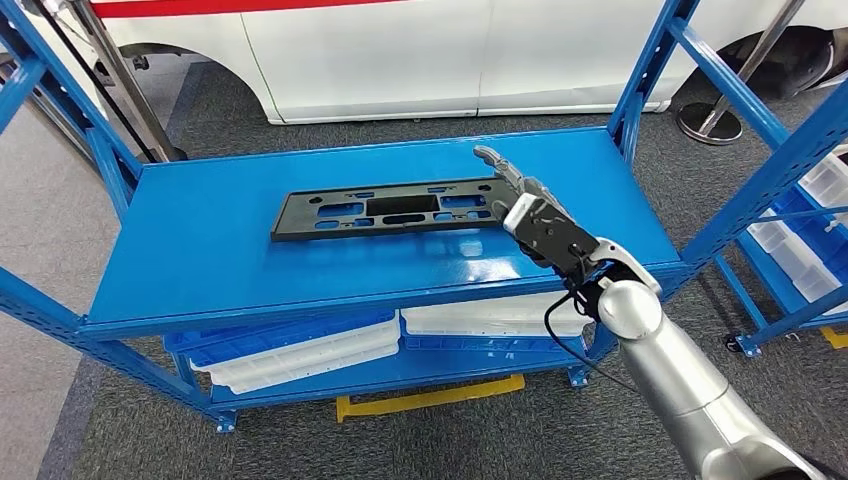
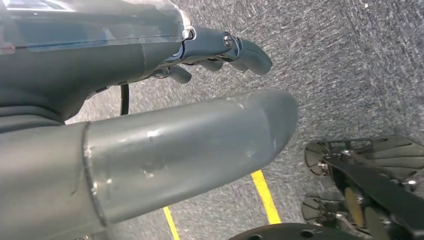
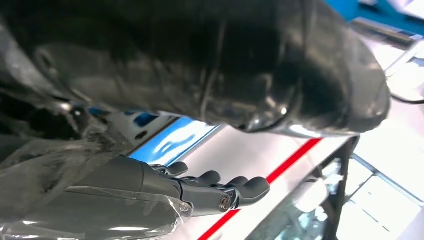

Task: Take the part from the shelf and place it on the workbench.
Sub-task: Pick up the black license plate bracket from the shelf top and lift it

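Note:
The part (image 1: 385,210) is a long, flat black plastic panel with several cut-outs. It lies flat on the top board of the blue shelf (image 1: 250,270), toward the back. My right hand (image 1: 535,215) reaches in from the right with its fingers (image 1: 500,170) stretched out at the panel's right end, holding nothing; I cannot tell whether it touches the panel. In the right wrist view the thumb (image 3: 250,65) and the straight fingers (image 3: 220,192) stand apart, with a strip of the panel (image 3: 142,127) between them. My left hand (image 2: 190,145) hangs over the grey carpet, empty, its fingers (image 2: 240,50) apart from the thumb.
Blue and white trays (image 1: 300,350) are stacked on the lower board. Blue uprights (image 1: 650,70) stand at the shelf's corners. A second blue rack with white bins (image 1: 810,230) stands at the right, a white car body (image 1: 400,50) behind. Yellow tape (image 1: 430,398) marks the floor.

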{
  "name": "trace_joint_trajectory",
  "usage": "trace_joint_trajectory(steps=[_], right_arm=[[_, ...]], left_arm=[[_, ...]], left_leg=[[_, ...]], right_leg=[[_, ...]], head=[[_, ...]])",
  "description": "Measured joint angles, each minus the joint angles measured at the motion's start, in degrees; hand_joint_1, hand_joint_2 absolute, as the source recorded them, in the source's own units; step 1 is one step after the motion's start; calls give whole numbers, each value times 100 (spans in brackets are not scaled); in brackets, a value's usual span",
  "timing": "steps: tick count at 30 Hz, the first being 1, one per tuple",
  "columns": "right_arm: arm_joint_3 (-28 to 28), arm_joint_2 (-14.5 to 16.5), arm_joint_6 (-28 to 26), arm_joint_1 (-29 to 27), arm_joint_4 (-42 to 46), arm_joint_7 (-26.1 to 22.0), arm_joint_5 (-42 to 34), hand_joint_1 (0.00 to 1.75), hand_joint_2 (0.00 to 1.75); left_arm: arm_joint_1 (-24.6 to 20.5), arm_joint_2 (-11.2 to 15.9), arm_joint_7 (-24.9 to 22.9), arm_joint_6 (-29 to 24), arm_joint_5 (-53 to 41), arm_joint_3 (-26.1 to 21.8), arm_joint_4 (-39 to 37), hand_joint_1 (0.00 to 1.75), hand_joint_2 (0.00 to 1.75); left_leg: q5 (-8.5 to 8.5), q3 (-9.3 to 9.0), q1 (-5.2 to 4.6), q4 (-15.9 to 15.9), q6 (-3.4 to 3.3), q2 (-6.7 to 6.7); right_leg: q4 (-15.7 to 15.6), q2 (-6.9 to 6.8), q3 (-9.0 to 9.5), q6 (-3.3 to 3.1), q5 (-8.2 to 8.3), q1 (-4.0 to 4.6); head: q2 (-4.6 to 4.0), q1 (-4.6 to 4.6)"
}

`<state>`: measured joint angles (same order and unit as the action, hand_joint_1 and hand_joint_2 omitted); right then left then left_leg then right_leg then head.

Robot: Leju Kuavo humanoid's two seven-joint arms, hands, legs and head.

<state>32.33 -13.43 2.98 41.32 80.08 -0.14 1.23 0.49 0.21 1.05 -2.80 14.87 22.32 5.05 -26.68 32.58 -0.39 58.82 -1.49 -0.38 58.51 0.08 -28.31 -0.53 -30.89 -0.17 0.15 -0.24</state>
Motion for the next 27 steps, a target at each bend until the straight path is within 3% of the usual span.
trace_joint_trajectory(steps=[11,27], right_arm=[[42,486,69,687,-1092,1,233,0,0],[51,571,216,419,-1011,-251,238,0,0]], left_arm=[[4,36,19,-1,-55,122,42,0,0],[13,25,138,-27,-45,134,48,0,0]], left_leg=[[0,1,0,1,0,-7],[0,1,0,1,0,-6]], right_leg=[[0,-6,-3,0,0,0],[-4,-5,-4,0,0,-1]], head=[[0,0],[0,0]])
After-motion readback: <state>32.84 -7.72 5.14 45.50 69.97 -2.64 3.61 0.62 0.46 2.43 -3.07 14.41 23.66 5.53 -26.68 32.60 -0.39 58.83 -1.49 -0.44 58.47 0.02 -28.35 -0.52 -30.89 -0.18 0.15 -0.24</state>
